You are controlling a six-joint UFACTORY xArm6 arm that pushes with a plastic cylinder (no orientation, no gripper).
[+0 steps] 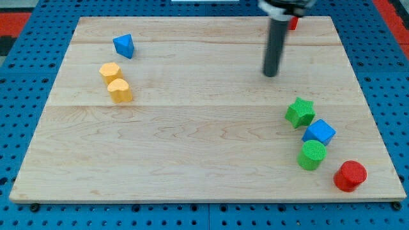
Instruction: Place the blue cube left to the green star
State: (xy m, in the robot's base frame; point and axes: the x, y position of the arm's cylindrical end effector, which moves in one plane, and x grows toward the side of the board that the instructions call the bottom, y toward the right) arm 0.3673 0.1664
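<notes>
The blue cube (319, 132) lies at the view's lower right, touching the green star (300, 112) on the star's lower-right side. A green cylinder (312, 155) sits just below the cube, touching it. My tip (271, 75) is in the upper right of the board, above and to the left of the green star, apart from it and from every block.
A red cylinder (350, 176) lies near the board's lower-right corner. A blue triangular block (124, 45) and two yellow blocks (110, 71) (119, 91) sit at the upper left. A red block (293, 23) shows partly behind the rod at the top edge. The wooden board (192, 147) rests on a blue pegboard.
</notes>
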